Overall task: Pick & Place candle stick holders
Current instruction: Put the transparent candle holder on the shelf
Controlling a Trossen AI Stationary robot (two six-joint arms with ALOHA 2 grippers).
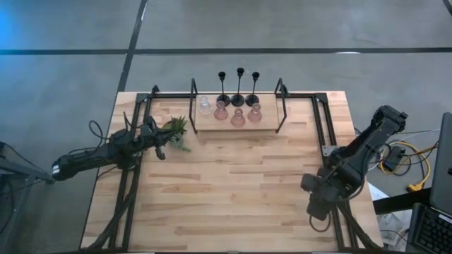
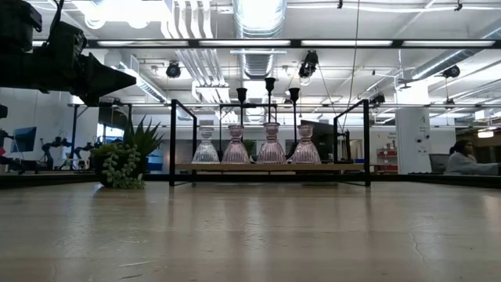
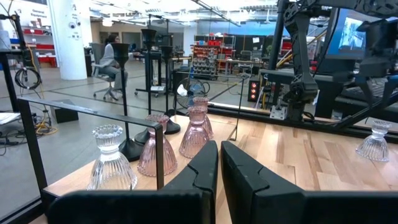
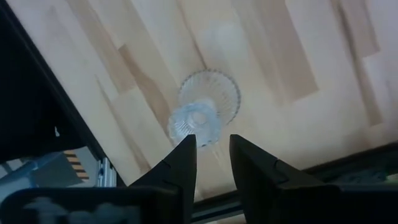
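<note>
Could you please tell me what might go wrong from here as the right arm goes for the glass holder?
1. The right end effector hangs nearly closed above the clear glass holder, slightly off its centre; a finger could strike the rim and tip it.
2. The holder stands near the table edge, so a push might send it off.
3. The shelf already carries a tight row of pink holders; setting another down could knock one.
</note>
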